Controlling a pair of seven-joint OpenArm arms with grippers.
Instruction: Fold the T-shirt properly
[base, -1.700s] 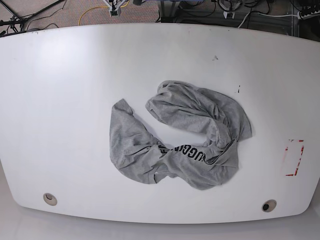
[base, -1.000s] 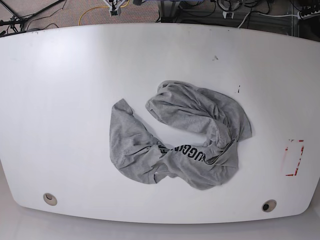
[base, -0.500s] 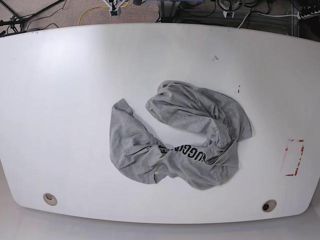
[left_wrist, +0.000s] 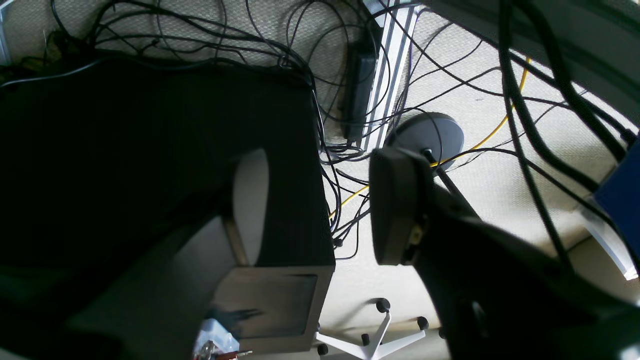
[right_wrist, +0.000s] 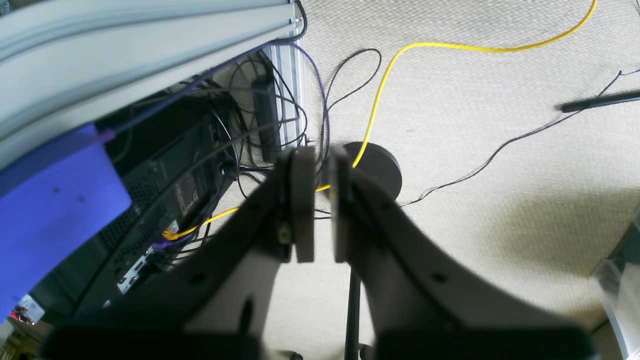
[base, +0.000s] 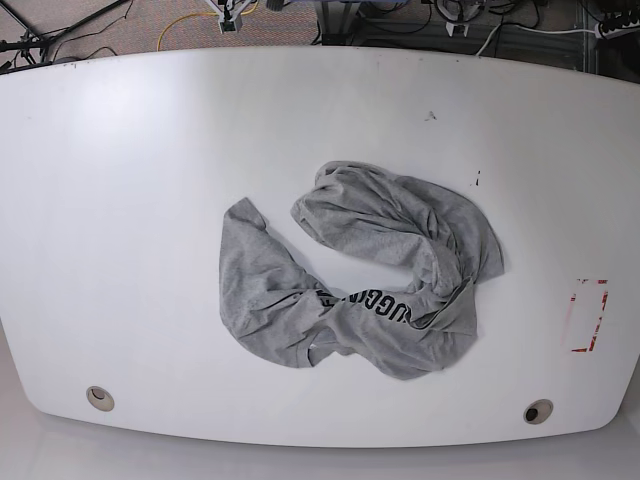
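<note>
Base view only: crumpled T-shirt (base: 360, 270) on table (base: 120, 200), wrist views floor cables (right_wrist: 380, 90)

The table (base: 120, 200) is viewed from overhead by the base camera. The carpeted floor (right_wrist: 475, 125) is faced by both wrist cameras, where a yellow cable (left_wrist: 492, 132) is shared.
</note>
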